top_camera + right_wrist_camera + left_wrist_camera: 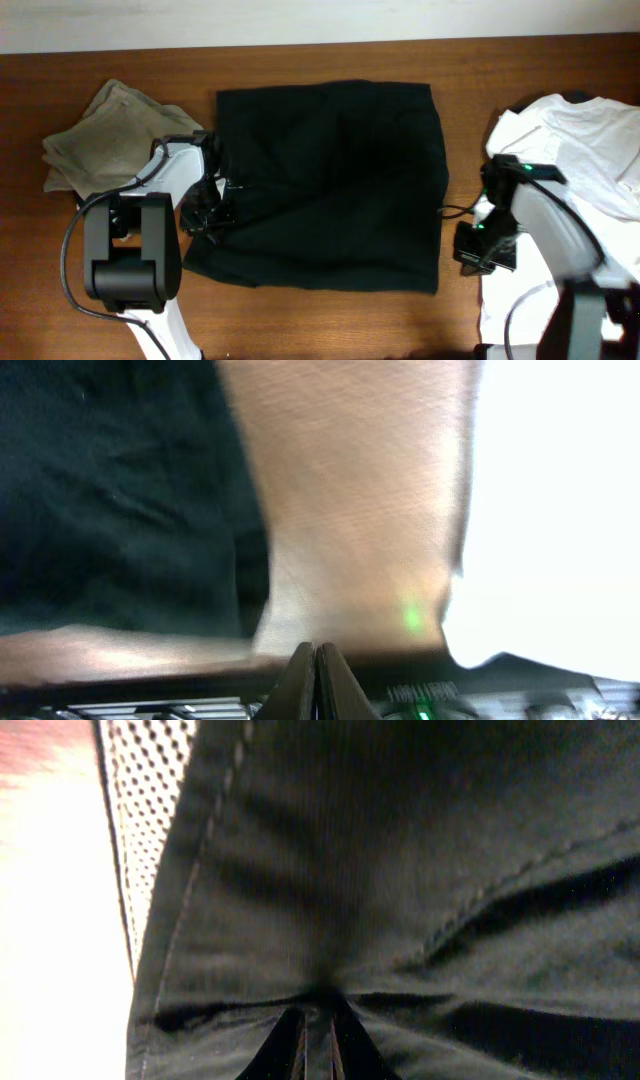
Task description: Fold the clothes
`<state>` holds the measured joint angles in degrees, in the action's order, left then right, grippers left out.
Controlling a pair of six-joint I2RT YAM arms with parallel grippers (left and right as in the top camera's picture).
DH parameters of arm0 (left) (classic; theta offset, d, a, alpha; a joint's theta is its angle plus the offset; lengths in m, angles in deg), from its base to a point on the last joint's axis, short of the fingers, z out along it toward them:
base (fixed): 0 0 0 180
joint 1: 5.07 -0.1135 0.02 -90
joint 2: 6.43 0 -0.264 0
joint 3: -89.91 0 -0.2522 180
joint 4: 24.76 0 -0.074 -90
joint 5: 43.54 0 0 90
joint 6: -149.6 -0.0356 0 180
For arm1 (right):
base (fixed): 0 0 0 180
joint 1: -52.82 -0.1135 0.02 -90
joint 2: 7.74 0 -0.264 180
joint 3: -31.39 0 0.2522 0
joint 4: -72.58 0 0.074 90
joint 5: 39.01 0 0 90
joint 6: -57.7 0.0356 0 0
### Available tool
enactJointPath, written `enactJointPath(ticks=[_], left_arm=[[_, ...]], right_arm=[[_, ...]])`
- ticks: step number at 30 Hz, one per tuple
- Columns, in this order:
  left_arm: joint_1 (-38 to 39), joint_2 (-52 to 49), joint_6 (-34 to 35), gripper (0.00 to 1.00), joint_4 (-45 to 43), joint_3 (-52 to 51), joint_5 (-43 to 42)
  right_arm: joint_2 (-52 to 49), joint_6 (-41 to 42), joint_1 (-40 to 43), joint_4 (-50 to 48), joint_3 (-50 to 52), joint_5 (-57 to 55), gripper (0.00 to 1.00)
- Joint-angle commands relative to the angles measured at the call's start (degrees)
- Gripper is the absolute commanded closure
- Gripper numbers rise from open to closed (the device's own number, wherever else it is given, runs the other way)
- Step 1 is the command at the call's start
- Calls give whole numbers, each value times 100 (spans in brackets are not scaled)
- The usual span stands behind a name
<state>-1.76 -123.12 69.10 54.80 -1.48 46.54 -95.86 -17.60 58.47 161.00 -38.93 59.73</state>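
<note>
Pinching black shorts (330, 180) in left jaws, right jaws closed, lettering (420, 694) blurred

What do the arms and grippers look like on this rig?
Both arms have white links with blocky black joint housings. The left arm has a black looped cable beside it. The right arm shows a lit green LED and a thin black lead. The left gripper and right gripper have dark, tapered fingers. No markings are readable.
</note>
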Motion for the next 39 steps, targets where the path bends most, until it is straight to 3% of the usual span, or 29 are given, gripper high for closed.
enactJointPath(ticks=[1, 2, 3, 4, 8, 12, 16, 18, 19, 20, 25, 28, 34, 36, 37, 38, 39], left_arm=[[-85, -278, -17, 88, 85, 350, 514], [-85, -278, -17, 87, 275, 511, 514], [-85, -278, -17, 88, 479, 691, 511], [-85, -275, -17, 88, 667, 896, 509], [-74, -107, -323, 88, 870, 1464, -68], [-74, 468, -619, 87, 942, 1646, -442], [-74, 1547, -619, 81, 1088, 1650, -439], [-94, 1965, -616, 74, 1178, 1650, -435], [-103, 2044, -616, 73, 1248, 1650, -431], [-125, 2072, -616, 73, 1408, 1650, -389], [-393, 2070, -612, 73, 1794, 1591, -380], [-424, 2072, -579, 74, 1718, 581, -769], [-424, 2070, 616, 53, -713, -2468, -828], [-424, 2070, 767, 53, -1432, -3005, -1491], [-424, 2070, 879, 58, -1633, -3178, -1569], [-424, 2070, 896, 86, -1631, -3187, -1578], [-424, 2072, 896, 99, -1582, -3185, -1580]], right_arm=[[929, 450, 114, 181, -35, -407, 96], [1071, 636, 114, 225, -35, -404, 96], [1088, 699, 114, 249, -28, -146, 78], [1082, 601, 107, 149, 39, 501, 44], [1056, 708, -282, -564, 1036, 960, 32], [708, 940, -343, -2400, 2286, 2068, 36], [-37, 1178, -345, -2850, 2382, 2612, 37], [-389, 1172, -343, -2927, 2382, 2920, 64], [-376, 1117, -337, -2907, 2380, 2916, 89], [-216, 1110, -332, -2839, 2306, 2656, 96], [754, 896, -334, -879, 629, 664, 96], [848, 800, -334, -540, 177, 599, 96], [848, 654, -334, -542, 160, 599, 96], [848, 654, -334, -549, 157, 599, 96], [848, 654, -334, -560, 157, 599, 96], [848, 601, -332, -560, 122, 599, 96], [848, 498, -332, -511, 28, 579, 96]])
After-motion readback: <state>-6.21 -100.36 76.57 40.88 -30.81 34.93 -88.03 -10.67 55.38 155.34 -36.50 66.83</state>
